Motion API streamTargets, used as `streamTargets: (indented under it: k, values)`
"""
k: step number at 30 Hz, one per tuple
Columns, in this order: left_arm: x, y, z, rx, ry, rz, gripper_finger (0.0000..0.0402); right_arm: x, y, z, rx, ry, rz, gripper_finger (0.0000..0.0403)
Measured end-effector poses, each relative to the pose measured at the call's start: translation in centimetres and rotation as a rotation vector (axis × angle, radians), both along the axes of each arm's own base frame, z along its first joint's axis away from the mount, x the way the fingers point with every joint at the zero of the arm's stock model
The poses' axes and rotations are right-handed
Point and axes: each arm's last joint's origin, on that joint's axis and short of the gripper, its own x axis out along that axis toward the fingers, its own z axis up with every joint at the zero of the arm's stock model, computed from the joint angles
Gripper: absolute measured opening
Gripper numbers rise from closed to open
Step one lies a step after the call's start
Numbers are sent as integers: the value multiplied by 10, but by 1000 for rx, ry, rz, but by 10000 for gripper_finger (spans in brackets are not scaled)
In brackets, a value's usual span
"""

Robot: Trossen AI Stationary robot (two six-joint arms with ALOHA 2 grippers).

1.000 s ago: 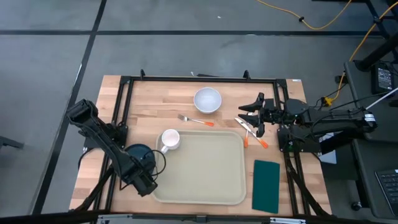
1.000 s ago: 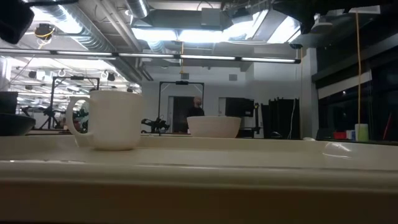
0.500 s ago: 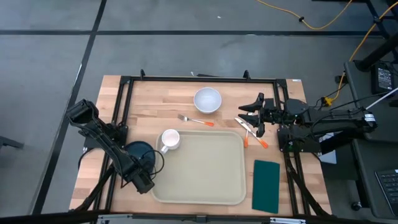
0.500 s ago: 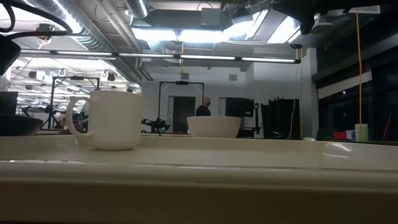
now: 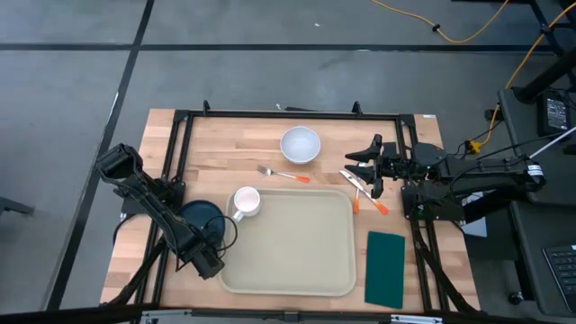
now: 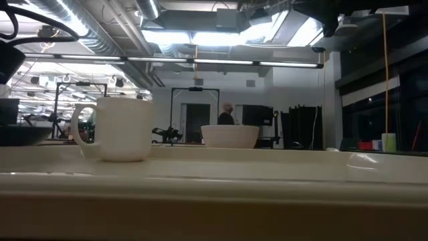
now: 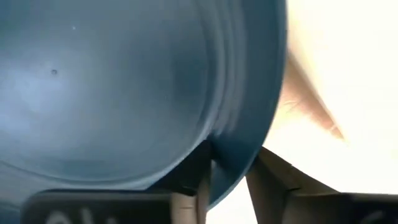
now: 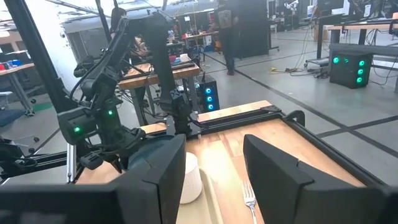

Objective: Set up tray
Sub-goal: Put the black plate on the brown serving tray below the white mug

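Observation:
The beige tray [image 5: 288,245] lies in the middle of the table. A dark teal plate [image 5: 198,216] sits by the tray's left side and fills the left wrist view [image 7: 124,87]. My left gripper [image 5: 205,239] is at the plate's near rim, still closing on it. A white mug [image 5: 245,202] stands at the tray's far left corner. Beyond the tray lie a white bowl [image 5: 300,144] and a fork [image 5: 283,174]. My right gripper [image 5: 364,167] hovers open over orange-handled cutlery [image 5: 367,193], with nothing between its fingers [image 8: 211,180]. My left gripper is closing around the plate's rim [image 7: 231,167] at its near side. One finger [image 7: 198,186] lies on the plate's inner face and the other [image 7: 268,182] on its outer side. The fingers come from the table's near side. The plate still rests on the table.
A dark green napkin [image 5: 385,268] lies right of the tray. A black metal frame [image 5: 288,115] runs around the table top. In the low view the mug [image 6: 119,128] and bowl [image 6: 229,136] stand behind the tray's rim [image 6: 214,181]; a person walks far behind.
My left gripper has moved a little toward the table's left and far edges at the plate's near rim. More of the plate shows beside the arm than before. My right gripper has kept still.

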Motion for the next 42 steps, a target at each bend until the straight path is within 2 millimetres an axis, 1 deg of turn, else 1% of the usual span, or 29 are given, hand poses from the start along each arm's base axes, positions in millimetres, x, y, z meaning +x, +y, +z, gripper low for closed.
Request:
streamTargets:
  k: [4, 7, 17, 26, 32, 42]
  values:
    - [0, 0, 1, -3, -5, 9, 31, 0, 0, 0, 0, 0, 0, 169]
    - [2, -2, 3, -9, -14, 9, 17, 0, 0, 0, 0, 0, 0, 169]
    - [10, -10, 16, -43, -58, 26, 5, 0, 0, 0, 0, 2, 0, 169]
    - [13, -12, 29, -19, -47, 62, 3, 0, 0, 0, -2, 3, 0, 169]
    - [17, -17, 46, -34, -51, 69, 2, 0, 0, -1, -4, 15, 0, 169]
    - [26, -26, 86, -47, -89, 62, 2, 0, 0, -1, -4, 15, 0, 169]
